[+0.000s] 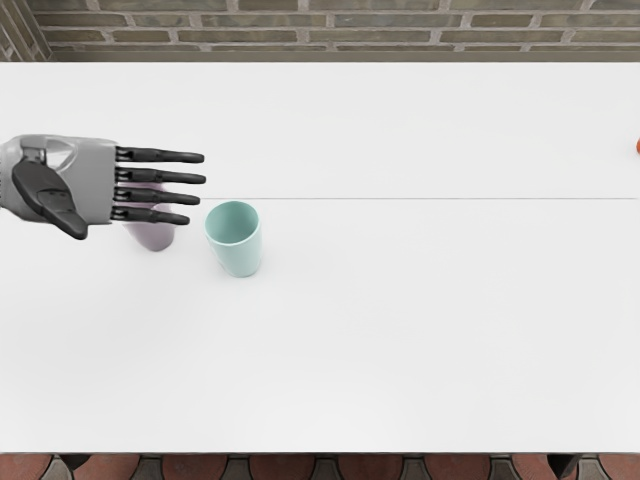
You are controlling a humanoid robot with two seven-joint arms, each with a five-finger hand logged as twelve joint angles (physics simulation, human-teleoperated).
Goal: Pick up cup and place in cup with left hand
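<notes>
- Found teal cup (244, 258) standing upright on table (420, 330), mouth open upward, tapering slightly toward base.
- Found muted purple cup (154, 238) just beside, apart, nearer table's left edge; mostly hidden, rim not discernible, rounded lower end visible.

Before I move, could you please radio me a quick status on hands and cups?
Left hand open, fingers over purple cup, partly hiding it; right hand not in view. Cups apart, teal cup upright. Orange thing at picture's right edge, well clear.
</notes>
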